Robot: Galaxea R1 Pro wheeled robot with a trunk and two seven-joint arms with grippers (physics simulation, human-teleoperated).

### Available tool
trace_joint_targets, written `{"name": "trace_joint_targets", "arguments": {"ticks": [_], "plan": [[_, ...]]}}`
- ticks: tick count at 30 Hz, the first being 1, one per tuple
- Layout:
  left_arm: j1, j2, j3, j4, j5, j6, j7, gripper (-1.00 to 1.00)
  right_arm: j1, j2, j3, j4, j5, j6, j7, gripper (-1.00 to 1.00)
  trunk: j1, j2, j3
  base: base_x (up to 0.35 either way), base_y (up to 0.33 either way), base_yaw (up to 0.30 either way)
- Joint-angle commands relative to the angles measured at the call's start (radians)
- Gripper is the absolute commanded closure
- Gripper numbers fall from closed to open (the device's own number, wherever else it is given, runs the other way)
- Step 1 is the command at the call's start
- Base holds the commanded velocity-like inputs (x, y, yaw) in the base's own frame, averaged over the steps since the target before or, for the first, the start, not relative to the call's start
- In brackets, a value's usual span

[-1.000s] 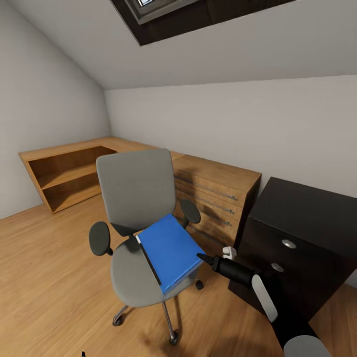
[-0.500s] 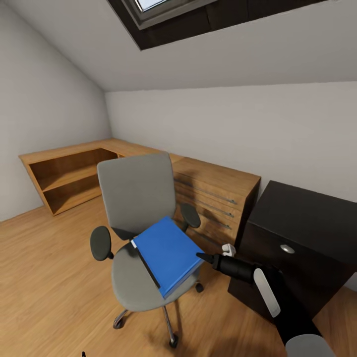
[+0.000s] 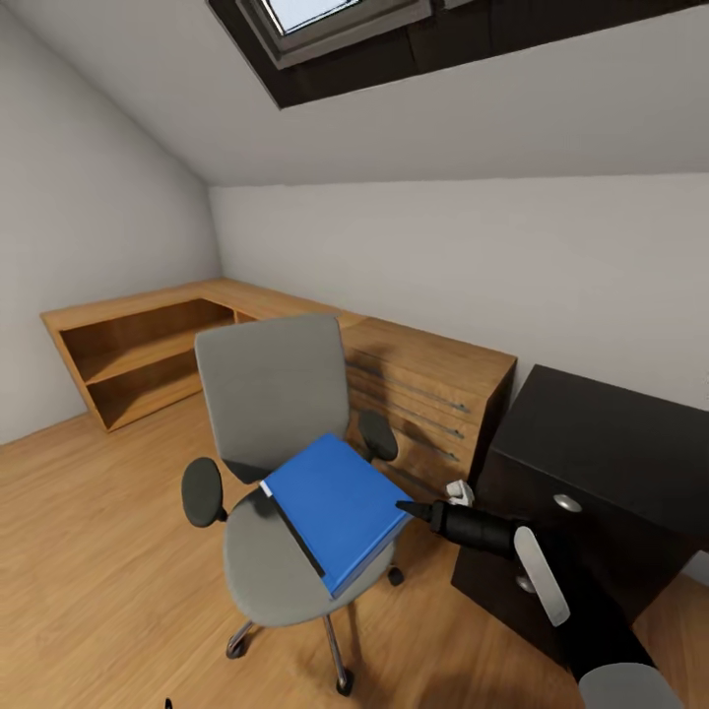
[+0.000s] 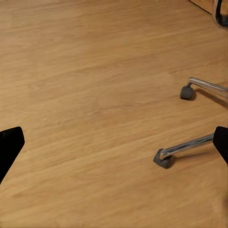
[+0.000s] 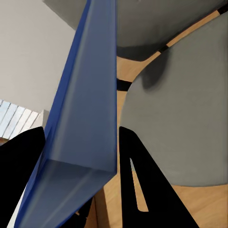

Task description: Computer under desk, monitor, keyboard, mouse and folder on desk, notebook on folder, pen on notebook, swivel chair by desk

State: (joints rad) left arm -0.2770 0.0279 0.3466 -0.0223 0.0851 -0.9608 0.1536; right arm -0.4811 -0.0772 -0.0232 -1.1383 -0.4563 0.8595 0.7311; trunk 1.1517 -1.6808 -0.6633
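You are pinching the folder point(image 3: 337, 509) edge with the right end effector point(image 3: 406, 508), lifting it off the swivel chair point(image 3: 271, 571); left end effector point(image 4: 114, 147) spread wide.

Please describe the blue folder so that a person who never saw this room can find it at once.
Find the grey swivel chair standing on the wood floor before the light-wood dresser. The folder is above its seat, tilted, its near corner between the fingers of the right gripper. It is the only bright-blue thing, flat and rectangular.

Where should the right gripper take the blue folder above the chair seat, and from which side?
Take the folder by its thin edge nearest the dark drawer unit, coming sideways from there. The right gripper already straddles that edge, one finger either side.
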Motion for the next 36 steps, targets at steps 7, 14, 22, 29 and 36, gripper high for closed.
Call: {"name": "trace_joint_targets", "arguments": {"ticks": [7, 14, 22, 29, 36], "plan": [[-0.001, 0.0, -0.008, 0.001, 0.007, 0.037, -0.002, -1.0, 0.001, -0.004, -0.001, -0.001, -0.002, 0.012, 0.012, 1.0, -0.027, 0.049, 0.022, 0.0, 0.0, -0.146], [-0.001, 0.0, -0.008, 0.001, 0.007, 0.106, -0.003, -1.0, 0.001, -0.006, -0.002, -0.001, -0.003, 0.013, 0.013, 1.0, -0.054, 0.098, 0.044, 0.0, 0.0, -0.164], [-0.001, 0.0, -0.008, 0.001, 0.007, 0.114, -0.003, -1.0, 0.001, -0.007, -0.003, -0.001, -0.017, 0.009, 0.013, 1.0, -0.085, 0.154, 0.069, 0.0, 0.0, -0.013], [-0.001, -0.002, -0.008, 0.001, 0.007, 0.114, -0.006, -1.0, 0.001, -0.007, -0.005, 0.0, -0.019, 0.006, 0.013, 1.0, -0.111, 0.203, 0.096, 0.0, 0.0, -0.156], [0.003, -0.013, -0.01, 0.001, -0.058, 0.113, -0.005, -1.0, 0.001, -0.008, -0.061, -0.001, -0.018, -0.001, 0.011, 1.0, -0.138, 0.252, 0.124, 0.0, 0.0, -0.241]]}}
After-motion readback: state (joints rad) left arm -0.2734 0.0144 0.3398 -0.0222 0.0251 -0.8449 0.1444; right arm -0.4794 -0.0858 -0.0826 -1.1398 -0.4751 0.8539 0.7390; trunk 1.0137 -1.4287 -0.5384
